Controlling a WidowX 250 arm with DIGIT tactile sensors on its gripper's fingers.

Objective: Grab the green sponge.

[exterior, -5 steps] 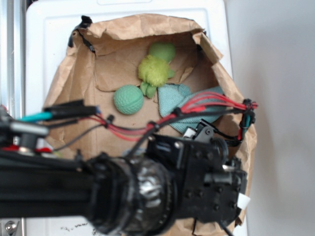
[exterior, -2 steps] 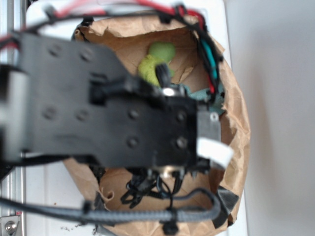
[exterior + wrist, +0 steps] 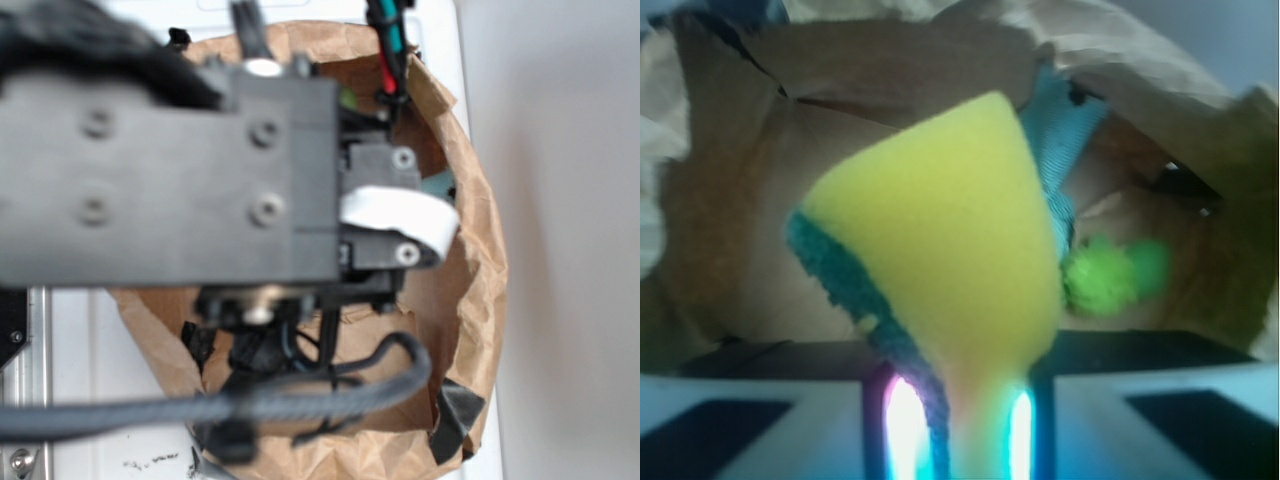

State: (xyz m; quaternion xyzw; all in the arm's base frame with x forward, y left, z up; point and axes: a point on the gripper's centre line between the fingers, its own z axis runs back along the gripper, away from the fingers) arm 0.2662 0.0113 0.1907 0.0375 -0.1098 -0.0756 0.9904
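Wrist view shows the green sponge, yellow foam with a green scouring edge, pinched at its narrow end between my gripper fingers, which are closed tight on it so it fans out above the brown paper bag. A blue cloth and fuzzy green toy lie in the bag beyond it. From the exterior view my arm hides the sponge, so I judge the grasp made.

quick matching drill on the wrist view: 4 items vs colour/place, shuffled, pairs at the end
Items:
1. sponge
2. cloth
3. fuzzy toy
4. paper bag

Descriptions:
A. brown, surrounding everything
B. bright green, blurred, at right
C. yellow with a teal scrub edge, pinched at its bottom by the gripper
D. light blue, behind the sponge's upper right

Pairs: 1-C, 2-D, 3-B, 4-A
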